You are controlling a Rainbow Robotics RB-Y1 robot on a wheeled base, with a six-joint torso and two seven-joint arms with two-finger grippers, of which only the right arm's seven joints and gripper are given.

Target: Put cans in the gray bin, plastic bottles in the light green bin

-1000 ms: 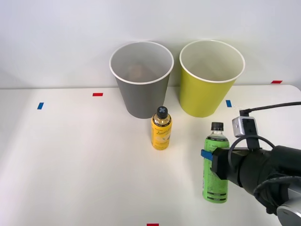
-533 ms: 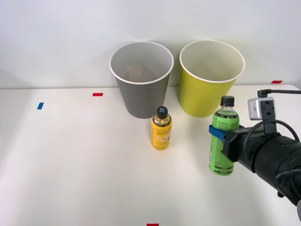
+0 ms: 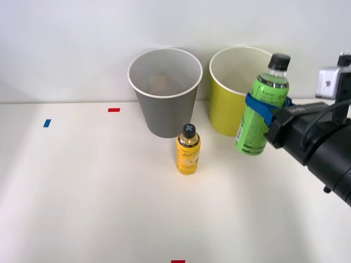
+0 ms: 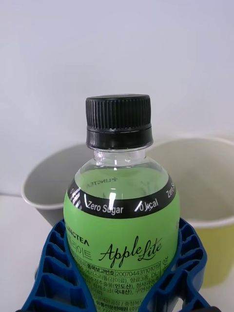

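Right gripper (image 3: 265, 111): clamped on the green bottle's upper body, one blue ribbed finger (image 3: 253, 102) wrapping the side facing the camera; in the wrist view both fingers (image 4: 58, 273) cup the label from either side.
Green bottle (image 3: 260, 106): off the worktop, held in the air and leaning, black cap (image 3: 278, 61) highest and tipped toward the right edge; its base hangs in front of the light green bin's wall, its cap level with that bin's rim. Label reads "Apple Lite" and "Zero Sugar" in the wrist view (image 4: 122, 214).
Light green bin (image 3: 225, 107): upright near the worktop's far edge, right of centre, partly covered by the bottle.
Gray bin (image 3: 164, 90): upright just left of the light green bin, apart from it by a narrow gap; something brownish lies inside, too dim to identify.
Yellow bottle (image 3: 188, 149): upright on the worktop just in front of the gray bin, dark top, apart from both bins.
Worktop (image 3: 82, 192): white, with small red (image 3: 113, 110) and blue (image 3: 47, 123) tape marks toward the far left.
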